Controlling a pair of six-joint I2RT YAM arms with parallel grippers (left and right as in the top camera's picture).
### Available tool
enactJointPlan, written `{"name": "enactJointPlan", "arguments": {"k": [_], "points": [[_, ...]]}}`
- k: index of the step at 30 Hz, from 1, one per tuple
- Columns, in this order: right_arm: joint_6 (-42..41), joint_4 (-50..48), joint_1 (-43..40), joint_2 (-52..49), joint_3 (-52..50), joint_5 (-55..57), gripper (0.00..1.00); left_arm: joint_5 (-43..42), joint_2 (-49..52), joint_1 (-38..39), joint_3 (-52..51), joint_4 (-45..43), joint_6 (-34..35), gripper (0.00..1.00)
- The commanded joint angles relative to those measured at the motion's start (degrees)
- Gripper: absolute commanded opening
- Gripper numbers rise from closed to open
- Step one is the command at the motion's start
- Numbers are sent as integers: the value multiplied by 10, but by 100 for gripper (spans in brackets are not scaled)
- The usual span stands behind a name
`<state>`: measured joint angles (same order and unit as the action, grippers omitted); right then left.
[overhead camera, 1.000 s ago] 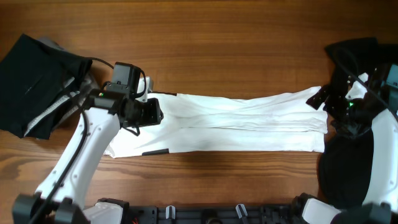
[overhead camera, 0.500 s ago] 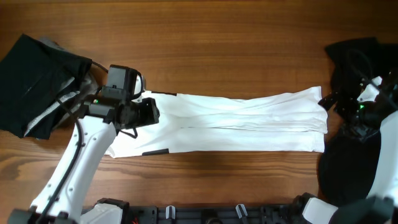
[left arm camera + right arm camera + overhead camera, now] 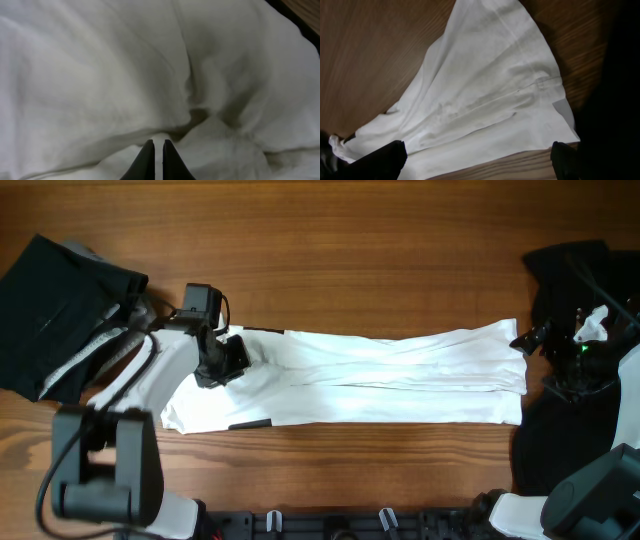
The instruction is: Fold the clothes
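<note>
1 white tee [image 3: 380, 375], 2 dark piles [image 3: 55, 310] [image 3: 565, 265] (L, R)

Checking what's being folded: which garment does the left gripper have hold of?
The white T-shirt, stretched long across the middle. The left black garment and the right black garment sit at the sides.

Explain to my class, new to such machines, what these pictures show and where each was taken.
Two robot arms work at a wooden table. One picture looks straight down from above; the other two come from a camera on each wrist. A white T-shirt, folded into a long strip, lies across the table, with dark clothes at both ends. The left fingers are closed on a fold of the shirt. The right fingers stand open near its other end, holding nothing.
</note>
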<state>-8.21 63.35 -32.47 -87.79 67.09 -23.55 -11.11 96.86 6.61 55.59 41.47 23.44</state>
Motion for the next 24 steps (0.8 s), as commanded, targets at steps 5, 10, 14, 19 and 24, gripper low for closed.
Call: {"name": "enactJointPlan", "arguments": {"k": [5,10,14,19,24], "points": [[-23,-14,-1,-4,-2,5,91,14,87,-38,-4,-57,11,4],[4,-16,-1,-4,-2,3,87,95,99,-103,-4,-69,10,4],[5,-8,0,-4,-3,2,88,103,99,-175,-3,-85,10,4],[5,-35,0,-4,-42,11,99,55,86,-240,-3,-85,-19,4],[24,-110,2,-5,-112,-39,99,54,47,-265,-1,-83,-26,4]]}}
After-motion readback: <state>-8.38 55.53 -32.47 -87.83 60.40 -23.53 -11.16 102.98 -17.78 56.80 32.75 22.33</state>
